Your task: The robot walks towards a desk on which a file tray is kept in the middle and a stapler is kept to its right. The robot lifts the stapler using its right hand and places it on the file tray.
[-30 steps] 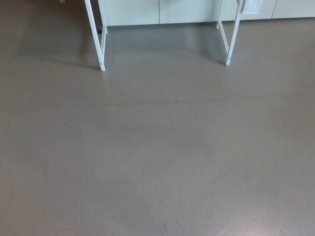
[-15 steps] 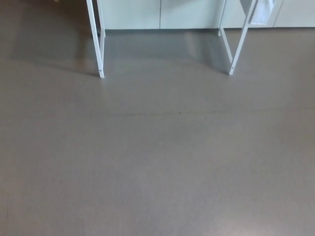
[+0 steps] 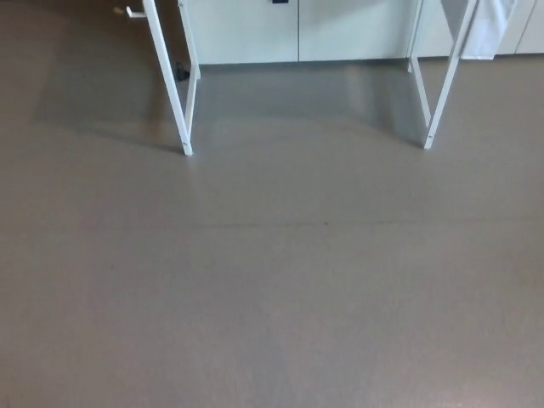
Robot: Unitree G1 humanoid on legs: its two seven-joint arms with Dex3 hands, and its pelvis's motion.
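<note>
**Before the Desk: Floor and Legs in View**

At the upper left corner, a small white peg-like object (image 3: 132, 11) is seen at the picture's edge; what it is cannot be told. Just to its right, the left pair of slanted white metal desk legs (image 3: 171, 85) is planted on the smooth grey-brown floor (image 3: 272, 289), with a small black object (image 3: 180, 73) behind them. Between the two leg pairs, pale flat-fronted cabinet doors (image 3: 246, 34) are shown along the top edge. A faint dark seam (image 3: 280, 224) is drawn across the floor from side to side. Farther right, the right pair of white metal desk legs (image 3: 443, 93) is set, and a white hanging cloth or sheet (image 3: 493, 30) is seen beside them. The desk top is cut off by the upper edge, so the stapler and file tray are out of view. Neither the left hand nor the right hand is shown, so the state of the fingers cannot be told.
</note>
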